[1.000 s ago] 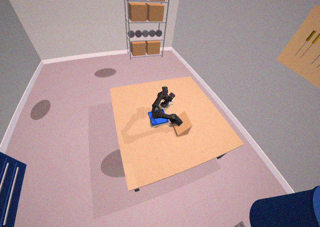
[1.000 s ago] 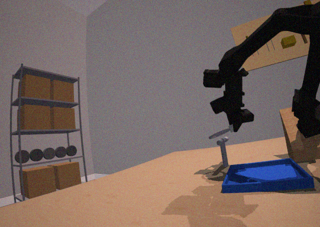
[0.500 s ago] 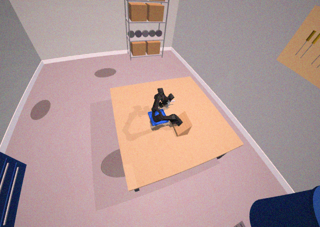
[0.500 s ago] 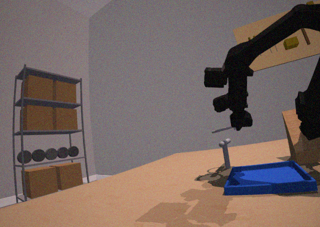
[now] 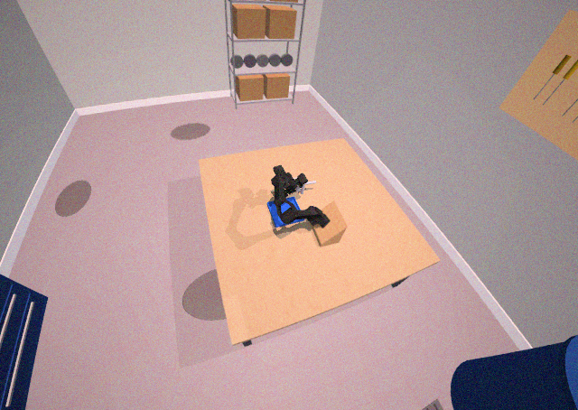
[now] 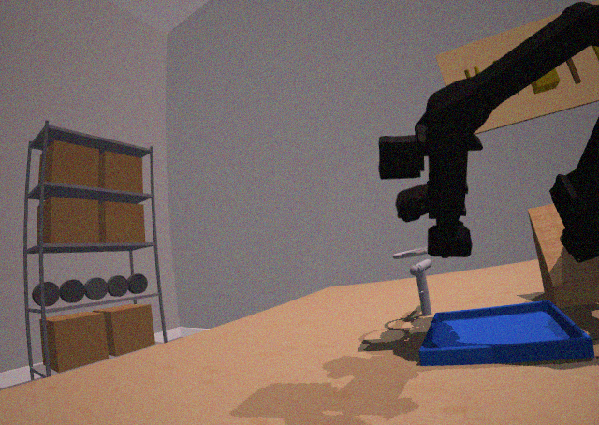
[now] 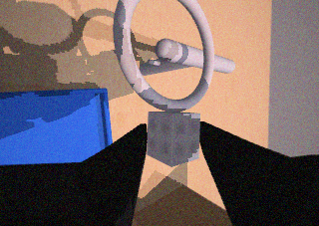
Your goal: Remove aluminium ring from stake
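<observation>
"Evidently we have the hard part behind us: the aluminium ring [image 6: 409, 254] [image 7: 121, 37] looks up off the steel stake [image 6: 423, 292], above its cross-bar [image 6: 421, 266] [image 7: 199, 58]."

"Are we gripping it properly?"

"We are. Our end effector [image 5: 296, 186] [image 6: 449, 246] [image 7: 171, 128] is clenched on the welded tab [image 7: 172, 140], and the ring juts out ahead of its fingertips. From the top view we can't separate ring from stake."

"The wrist view shows the bar through the hoop, though. Are we still threaded?"

"We judge that to be overlap; the exterior view shows a gap between ring and bar."

"So what's left for us?"

"The whole delivery. The blue tray [image 5: 275, 216] [image 6: 503, 355] [image 7: 106, 116] lies below the end effector, towards the arm's base, and to its left in the wrist view. We should carry the ring over without snagging the bar, level it, lower it inside, let go and back away."

"Then we're roughly halfway."
</observation>
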You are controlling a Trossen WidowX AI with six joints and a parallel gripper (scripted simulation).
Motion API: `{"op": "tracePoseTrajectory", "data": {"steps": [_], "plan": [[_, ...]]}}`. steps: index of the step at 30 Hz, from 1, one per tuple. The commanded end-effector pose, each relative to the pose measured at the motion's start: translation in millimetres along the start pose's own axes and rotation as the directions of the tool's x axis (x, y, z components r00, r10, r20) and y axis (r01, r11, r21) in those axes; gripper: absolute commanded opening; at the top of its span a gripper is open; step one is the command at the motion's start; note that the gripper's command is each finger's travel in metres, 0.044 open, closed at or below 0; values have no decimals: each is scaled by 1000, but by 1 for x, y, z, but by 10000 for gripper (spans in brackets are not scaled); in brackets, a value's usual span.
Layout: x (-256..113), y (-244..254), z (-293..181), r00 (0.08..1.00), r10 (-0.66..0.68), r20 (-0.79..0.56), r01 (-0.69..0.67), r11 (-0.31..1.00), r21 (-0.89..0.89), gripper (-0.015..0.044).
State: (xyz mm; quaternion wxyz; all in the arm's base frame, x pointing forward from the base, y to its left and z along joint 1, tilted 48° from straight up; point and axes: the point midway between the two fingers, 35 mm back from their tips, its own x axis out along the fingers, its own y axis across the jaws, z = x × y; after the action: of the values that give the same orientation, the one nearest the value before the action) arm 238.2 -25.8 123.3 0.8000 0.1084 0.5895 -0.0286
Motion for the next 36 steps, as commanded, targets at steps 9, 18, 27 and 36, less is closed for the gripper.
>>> {"op": "tracePoseTrajectory", "data": {"steps": [9, 18, 27, 36], "plan": [[-12, 35, 2, 998, 5, 65, -7, 999, 36, 0], [-26, 97, -53, 1000, 15, 6, -15, 1000, 5, 0], [-41, 121, -98, 1000, 18, -8, -18, 1000, -24, 0], [-19, 141, -104, 1000, 19, -9, -19, 1000, -24, 0]]}}
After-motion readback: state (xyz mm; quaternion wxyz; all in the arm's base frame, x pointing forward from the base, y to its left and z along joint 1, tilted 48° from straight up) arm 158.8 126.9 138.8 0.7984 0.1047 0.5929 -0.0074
